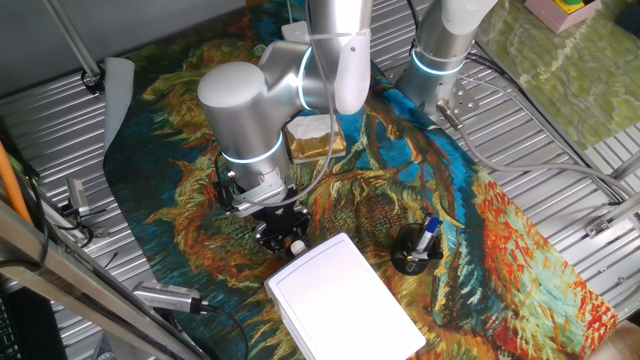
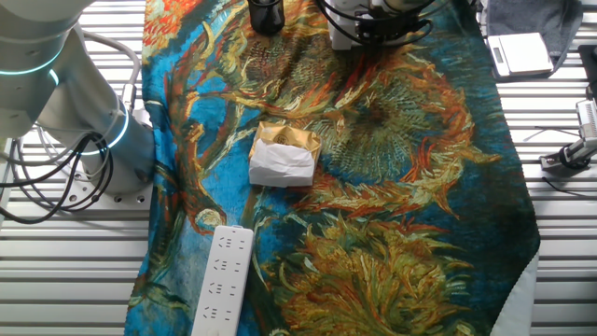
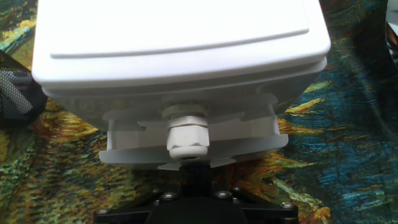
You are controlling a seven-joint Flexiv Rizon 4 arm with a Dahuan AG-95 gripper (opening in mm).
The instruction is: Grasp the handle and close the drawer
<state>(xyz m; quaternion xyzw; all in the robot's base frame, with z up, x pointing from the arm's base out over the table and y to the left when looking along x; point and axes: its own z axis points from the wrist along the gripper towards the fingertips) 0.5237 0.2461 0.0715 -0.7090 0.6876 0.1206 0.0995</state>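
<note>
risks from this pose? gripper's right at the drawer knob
1. In the hand view the knob sits just ahead of the gripper, but the fingers aren't clearly visible, so the grasp can't be confirmed; a loose hold could slip off.
2. The drawer is still slightly out; pushing could slide the whole white box on the cloth instead of closing it.
3. A sliding box might hit the black pen cup beside it.

Bright, even light (hand view soft, slightly blurred)

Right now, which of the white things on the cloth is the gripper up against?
The white box with the drawer: the gripper sits at its front edge, whereas the tissue pack and power strip lie apart.
</note>
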